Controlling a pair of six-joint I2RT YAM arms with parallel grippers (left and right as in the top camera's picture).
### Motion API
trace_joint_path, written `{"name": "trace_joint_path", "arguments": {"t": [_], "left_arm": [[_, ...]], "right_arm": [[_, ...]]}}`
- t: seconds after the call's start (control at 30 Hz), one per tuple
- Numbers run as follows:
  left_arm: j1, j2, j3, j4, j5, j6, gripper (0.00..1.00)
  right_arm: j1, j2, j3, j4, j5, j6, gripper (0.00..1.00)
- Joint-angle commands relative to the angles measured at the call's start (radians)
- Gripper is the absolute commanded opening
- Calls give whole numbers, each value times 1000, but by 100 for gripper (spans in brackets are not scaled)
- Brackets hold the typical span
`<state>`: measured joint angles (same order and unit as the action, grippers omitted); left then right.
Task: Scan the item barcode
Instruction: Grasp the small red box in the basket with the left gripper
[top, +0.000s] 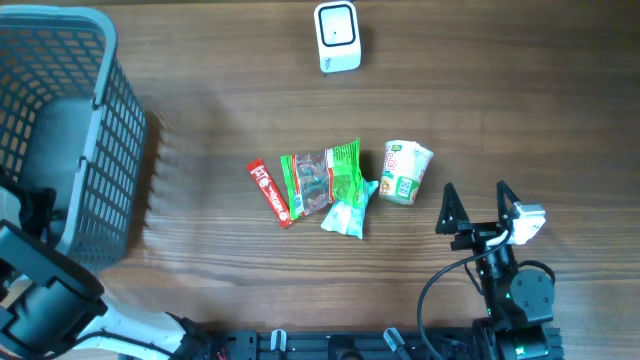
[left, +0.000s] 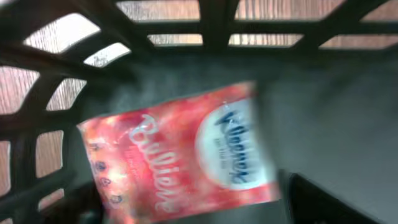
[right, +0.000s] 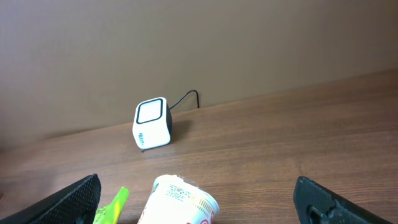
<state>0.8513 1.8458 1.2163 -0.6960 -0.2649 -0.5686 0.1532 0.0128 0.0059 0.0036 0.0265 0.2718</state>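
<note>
1. The right pincer (top: 477, 205) is poised at the near edge of the wooden table (top: 200, 260). Its jaws are spread wide and hold nothing.
2. The cup noodle (top: 405, 172), judged the next item to scan, lies just ahead of this pincer and off to its left. It sits outside the gap between the fingers and is not touched.
3. The cup is on its side, with its long axis running away from the pincer. The wide lidded end points ahead toward the scanner (top: 337, 37), which stands well beyond. The narrow base faces back.
4. To pick it up well, the pincer should slide left until the cup sits between the fingers. It should close across the cup's middle, not end to end, because the tapered body may slip toward the narrow end.
5. No barcode shows in either view, so the fingers should stay off the printed side. The cup will likely need turning in front of the scanner's window.
6. A green packet (top: 335, 180) lies just beyond the cup's far side from the pincer. A careless sweep could drag it along.
7. The left pincer (top: 38, 205) is down inside the basket (top: 120, 150), with a red tissue pack (left: 180, 155) close below it. Blur hides whether its jaws are apart or pinching.
</note>
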Motion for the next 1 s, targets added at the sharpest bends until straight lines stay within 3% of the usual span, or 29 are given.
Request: {"name": "trace_joint_path", "arguments": {"t": [0.0,0.03,0.1,0.2,0.53,0.57,0.63,0.67,0.83,0.97], "left_arm": [[2,16,-11,5,-6,-15,78],[2,18,-15,6,-5,-16,79],[2,19,-23,17,33,-16,62],[-16,19,-23,31,108,-11,53],[-224,19,-19,42,107,40,49],[-234,19,-19,42,107,40,53],[-241,16,-11,41,109,36,76],[-240,10,0,33,110,37,81],[-199,-47,110,-78,81,76,86],[-165,-87,152,-105,81,251,91]], "right_arm": [[-6,-5,-1,5,-10,1,100],[-6,-5,-1,5,-10,1,100],[-6,-5,-1,5,-10,1,100],[-6,-5,-1,5,-10,1,100],[-6,-5,-1,5,-10,1,100],[-6,-5,-1,5,-10,1,100],[-6,-5,-1,5,-10,1,100],[-6,-5,-1,5,-10,1,100],[-6,-5,-1,5,-10,1,100],[-6,-5,-1,5,-9,1,100]]}}
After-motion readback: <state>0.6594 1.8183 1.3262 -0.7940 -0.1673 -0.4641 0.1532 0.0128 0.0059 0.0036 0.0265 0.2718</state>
